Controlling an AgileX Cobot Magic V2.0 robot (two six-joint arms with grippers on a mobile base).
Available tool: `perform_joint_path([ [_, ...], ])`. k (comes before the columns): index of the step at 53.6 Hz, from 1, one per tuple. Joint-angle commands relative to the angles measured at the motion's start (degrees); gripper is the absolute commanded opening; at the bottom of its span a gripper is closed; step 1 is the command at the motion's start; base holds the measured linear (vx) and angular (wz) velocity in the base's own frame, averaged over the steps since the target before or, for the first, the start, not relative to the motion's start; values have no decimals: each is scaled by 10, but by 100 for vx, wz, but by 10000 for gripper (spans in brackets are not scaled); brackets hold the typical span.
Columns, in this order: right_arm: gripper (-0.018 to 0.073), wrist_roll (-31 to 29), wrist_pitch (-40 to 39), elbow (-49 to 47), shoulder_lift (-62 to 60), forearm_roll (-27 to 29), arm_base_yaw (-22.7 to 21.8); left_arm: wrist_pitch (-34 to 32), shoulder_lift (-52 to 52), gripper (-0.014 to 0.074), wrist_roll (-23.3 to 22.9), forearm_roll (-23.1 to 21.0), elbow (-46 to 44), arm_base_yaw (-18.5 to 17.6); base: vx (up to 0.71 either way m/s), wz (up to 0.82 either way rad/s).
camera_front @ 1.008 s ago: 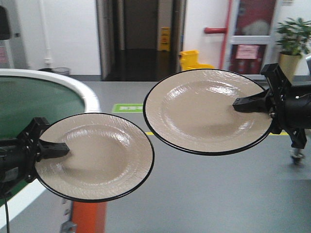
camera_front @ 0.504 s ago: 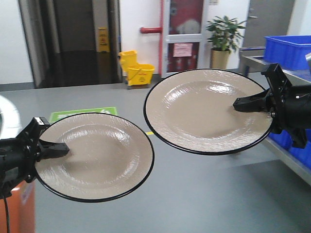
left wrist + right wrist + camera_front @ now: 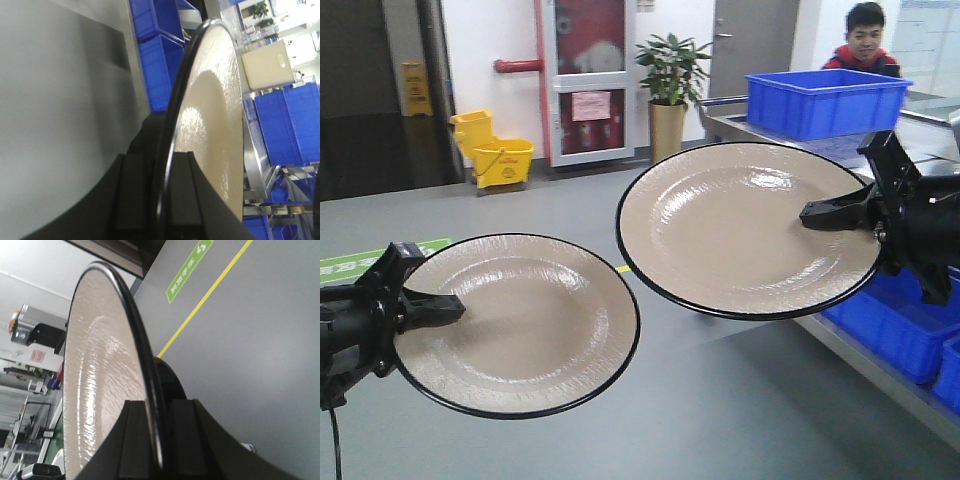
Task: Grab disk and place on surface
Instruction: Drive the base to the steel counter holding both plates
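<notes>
Two rim-clamped: left disk (image 3: 520, 325), right disk (image 3: 745, 228), in matching end effectors (image 3: 453, 310) (image 3: 807, 215).

This is a factory-like workshop hall with a grey painted floor (image 3: 720, 420). A steel counter (image 3: 725, 125) carries a blue bin (image 3: 828, 100), blue crates (image 3: 895, 330) sit under it, and a yellow mop bucket (image 3: 500, 160) and potted plant (image 3: 670, 70) stand left of it.

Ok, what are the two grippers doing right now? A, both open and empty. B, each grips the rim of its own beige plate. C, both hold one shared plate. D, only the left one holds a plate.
B: the left gripper pinches the left plate at its black rim, and the right gripper pinches the right plate the same way.
</notes>
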Motion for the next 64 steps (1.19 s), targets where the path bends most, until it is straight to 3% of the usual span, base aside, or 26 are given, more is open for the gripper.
perform_joint_path([
  [1,-8,2,-24,-25,-24,63,0,-6,-24,-1,-9,-49,-21,-2,19,-30],
  [27,-8,2,-24,-25,-24,63,0,-6,-24,-1,-9,-49,-21,-2,22,-10],
  [64,-8,2,-23,-25,-24,63,0,-6,-24,-1,-9,-49,-21,-2,32,19],
])
